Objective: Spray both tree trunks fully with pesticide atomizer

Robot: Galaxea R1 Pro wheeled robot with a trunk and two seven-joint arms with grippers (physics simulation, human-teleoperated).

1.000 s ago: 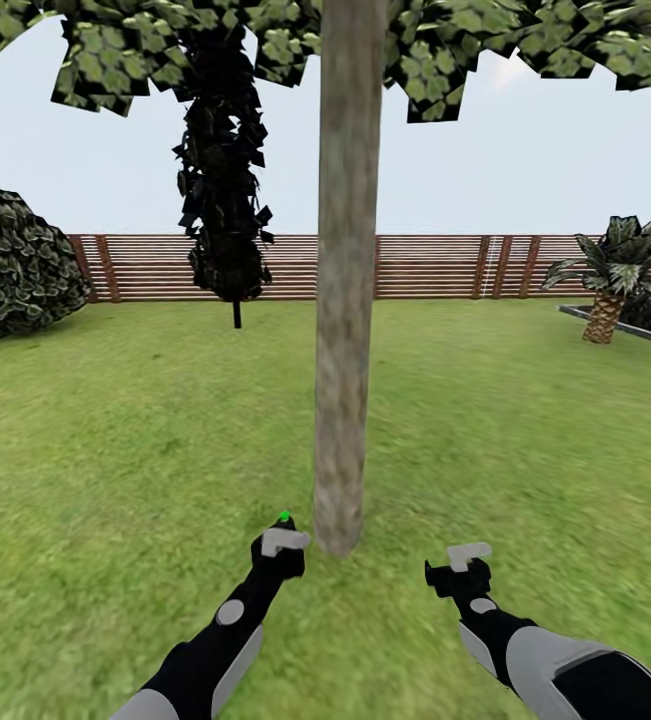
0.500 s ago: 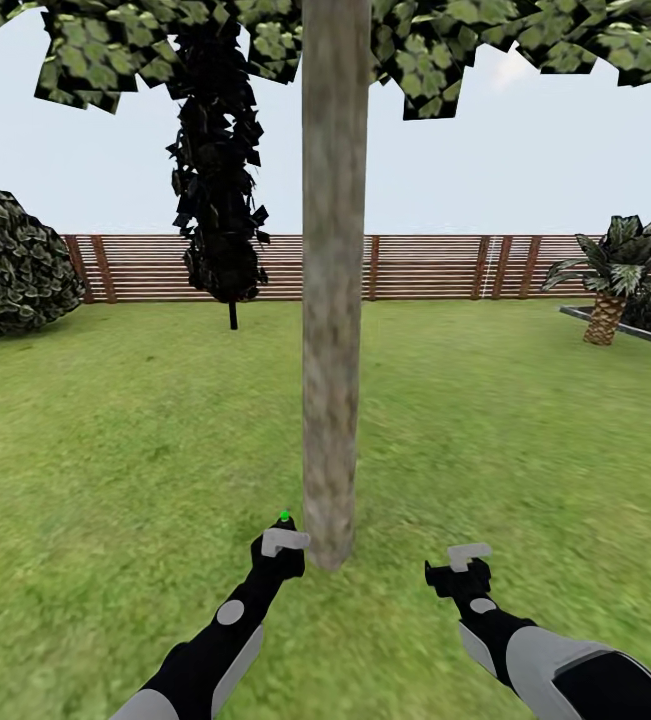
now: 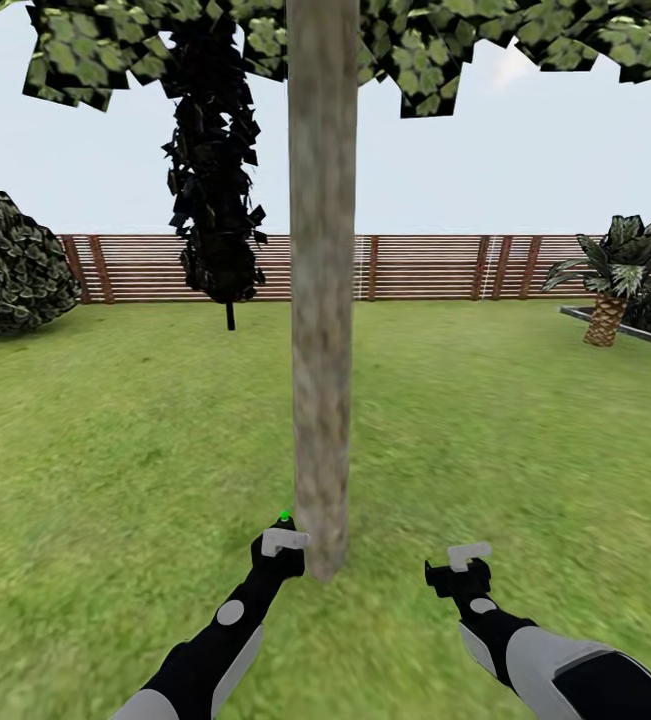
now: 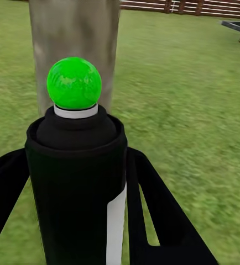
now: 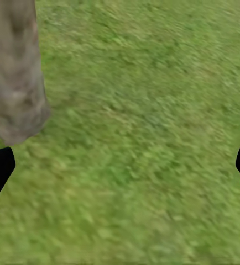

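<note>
A thick grey-brown tree trunk rises from the lawn straight ahead, its leafy canopy at the top of the head view. My left gripper is shut on the pesticide atomizer, a dark bottle with a green dot on top, held just left of the trunk's base. In the left wrist view the trunk stands close behind the bottle. No white specks show on the bark. My right gripper hangs open over grass to the right of the trunk, whose base shows in the right wrist view.
A brown slat fence closes the lawn at the back. A dark narrow tree stands behind left, a round bush at far left, a short palm by a raised bed at right. Open grass lies all around.
The whole view has shifted: the trunk now sits further left in the picture and slightly nearer. Both arms keep the same pose, the left still holding the atomizer.
</note>
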